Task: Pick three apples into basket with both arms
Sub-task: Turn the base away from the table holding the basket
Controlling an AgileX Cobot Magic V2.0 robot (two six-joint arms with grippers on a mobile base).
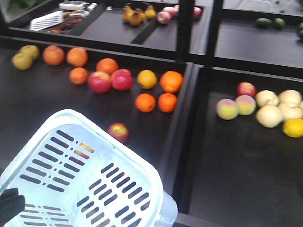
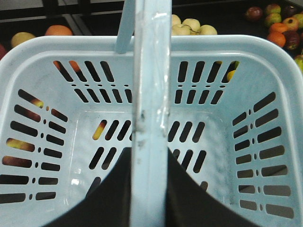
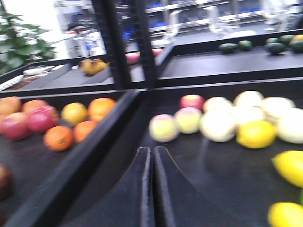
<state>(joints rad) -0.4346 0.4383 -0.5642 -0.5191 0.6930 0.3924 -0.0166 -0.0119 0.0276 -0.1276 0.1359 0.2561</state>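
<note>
**Holding the basket by its handle while the right arm is hovering with nothing in its grip**

You are looking at the left end effector [image 2: 149, 153] clamping the basket [image 1: 102, 156] by its loop handle [image 2: 151, 71]. In the left wrist view the pale blue bar is running straight up between the two black fingers [image 2: 109, 198], which are pressing against it from either side. The basket is hanging tilted over the near part of the table's left compartment [image 1: 28, 104], with its open top facing the front camera. Red and yellow colours are showing through the slots of its left wall, but you cannot tell which fruit they belong to.

One dark red apple [image 1: 118, 131] with a yellow patch is lying on the black surface just beyond the basket's far rim. Further back, two brighter pink-red apples [image 1: 99, 82] are sitting side by side, touching, among scattered oranges [image 1: 145, 102].

The right end effector [image 3: 151, 156] is sitting closed, its fingers [image 3: 128, 198] meeting with only a thin slit between them and gripping nothing. It is hovering near the raised divider [image 3: 94, 142] between the two compartments, on the right compartment's side. That wrist view is blurred. Pale fruit [image 1: 269, 116] and a lemon [image 1: 293, 127] are lying in the right compartment [image 1: 227, 170]
</note>
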